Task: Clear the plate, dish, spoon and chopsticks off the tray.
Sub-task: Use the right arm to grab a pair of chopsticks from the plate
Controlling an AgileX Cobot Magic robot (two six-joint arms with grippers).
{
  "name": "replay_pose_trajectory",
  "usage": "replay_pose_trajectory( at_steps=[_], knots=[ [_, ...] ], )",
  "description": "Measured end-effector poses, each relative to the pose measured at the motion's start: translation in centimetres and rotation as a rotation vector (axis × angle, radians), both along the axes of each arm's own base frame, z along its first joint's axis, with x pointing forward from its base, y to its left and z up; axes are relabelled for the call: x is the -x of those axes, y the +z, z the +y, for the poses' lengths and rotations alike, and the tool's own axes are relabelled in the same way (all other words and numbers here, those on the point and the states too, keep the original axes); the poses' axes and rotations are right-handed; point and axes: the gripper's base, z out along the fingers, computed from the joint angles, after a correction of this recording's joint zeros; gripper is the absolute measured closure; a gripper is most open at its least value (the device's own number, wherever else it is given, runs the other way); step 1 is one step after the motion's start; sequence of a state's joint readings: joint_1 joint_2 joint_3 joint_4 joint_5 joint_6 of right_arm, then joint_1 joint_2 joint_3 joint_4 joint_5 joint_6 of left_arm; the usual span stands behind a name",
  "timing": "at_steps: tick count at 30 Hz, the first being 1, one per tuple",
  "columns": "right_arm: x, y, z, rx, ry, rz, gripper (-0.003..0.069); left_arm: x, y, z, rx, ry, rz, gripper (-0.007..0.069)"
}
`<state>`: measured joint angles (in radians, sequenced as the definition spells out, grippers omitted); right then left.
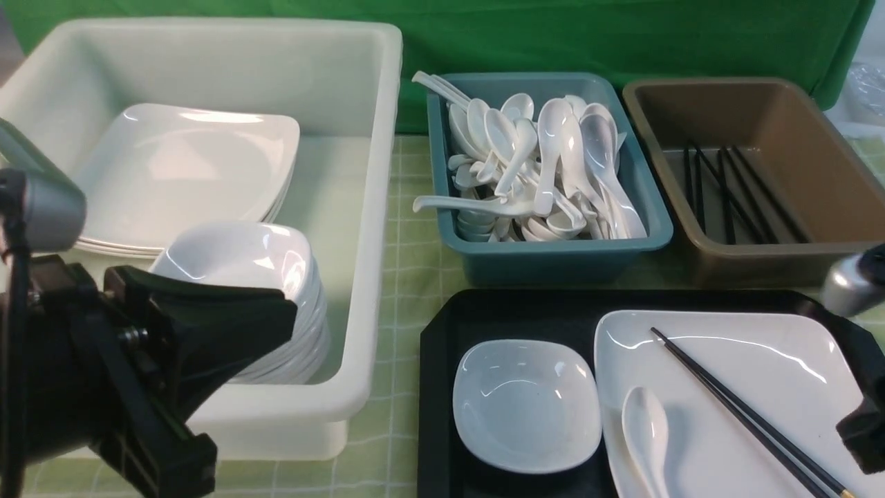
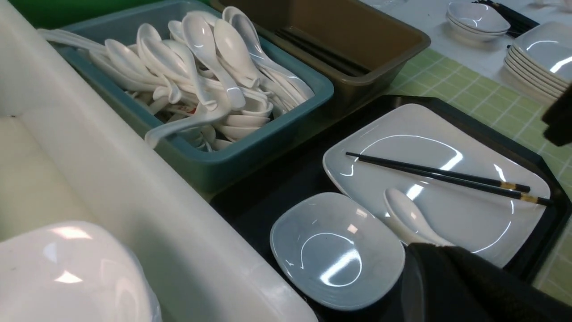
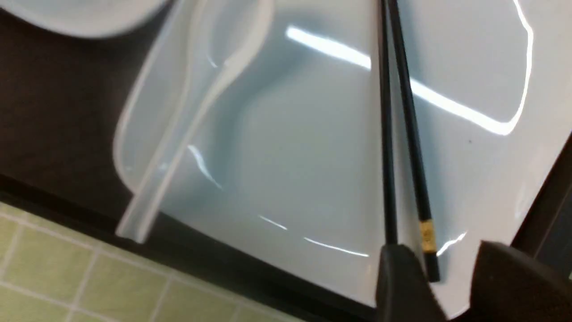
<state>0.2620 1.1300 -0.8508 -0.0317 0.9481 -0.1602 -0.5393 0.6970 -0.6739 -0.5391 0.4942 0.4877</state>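
Note:
The black tray lies at the front right. On it stand the small white dish and, to its right, the large white plate. The white spoon and the black chopsticks lie on the plate. My right gripper is open, well above the plate's near right corner. One gold-banded chopstick end shows between its fingers, and the other stick runs behind one finger. My left gripper is shut and empty above the white tub, left of the tray.
The deep white tub at the left holds stacked plates and stacked dishes. A teal bin full of spoons and a brown bin with chopsticks stand behind the tray. More stacked dishes sit far right.

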Motion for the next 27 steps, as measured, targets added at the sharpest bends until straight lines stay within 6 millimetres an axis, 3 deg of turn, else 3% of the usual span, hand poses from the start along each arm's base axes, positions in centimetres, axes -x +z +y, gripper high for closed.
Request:
replay_pose_trajectory(
  at_steps=[2, 5, 9, 16, 27],
  knots=[
    [-1.0, -1.0, 0.2, 0.023, 0.01, 0.041, 0.033, 0.2, 0.1, 0.1, -0.01, -0.01, -0.013, 0.0602],
    [-3.1, -3.6, 0.6, 0.072, 0.034, 0.13, 0.0206, 0.6, 0.3, 0.3, -0.015, -0.02, -0.041, 0.0602],
    [-5.1, -6.5, 1.0, 0.103, 0.058, 0.188, 0.0132, 0.9, 0.4, 0.4, -0.015, -0.025, -0.047, 0.0601],
    [-7.0, -10.3, 1.2, 0.123, 0.067, 0.256, 0.012, 1.0, 0.4, 0.4, -0.019, -0.029, -0.044, 0.0601],
    [-7.9, -12.0, 0.0, 0.118, 0.058, 0.29, 0.0145, 1.1, 0.1, 0.4, -0.055, -0.058, -0.043, 0.0601]
  ],
)
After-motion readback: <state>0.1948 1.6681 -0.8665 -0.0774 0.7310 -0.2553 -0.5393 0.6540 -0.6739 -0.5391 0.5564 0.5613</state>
